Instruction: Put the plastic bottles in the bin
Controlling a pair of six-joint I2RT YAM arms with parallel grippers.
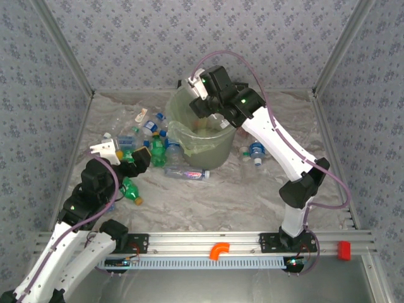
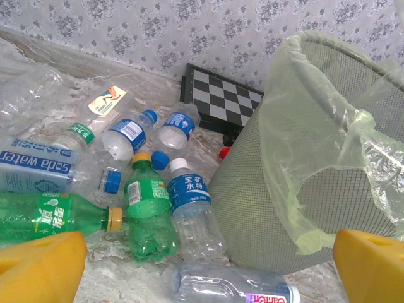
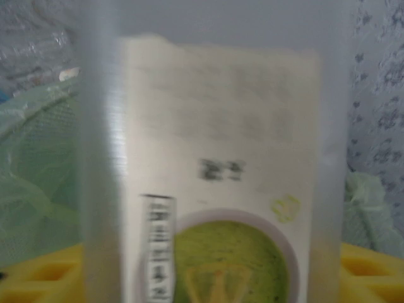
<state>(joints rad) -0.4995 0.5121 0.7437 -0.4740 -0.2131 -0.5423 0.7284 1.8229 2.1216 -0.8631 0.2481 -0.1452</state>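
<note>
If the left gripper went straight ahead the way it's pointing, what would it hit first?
Most likely the bin; depth is unclear.

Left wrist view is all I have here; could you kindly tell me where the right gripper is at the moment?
Observer: The right gripper hangs over the far rim of the bin.
Operator: Thank you. Is it carrying anything?
Observer: Its wrist camera shows a clear bottle with a pale label, blurred and very close. I cannot tell whether it is gripped.
Operator: Is anything hidden from me behind the bin?
Observer: Yes, more bottles lie just to the right of the bin.
</note>
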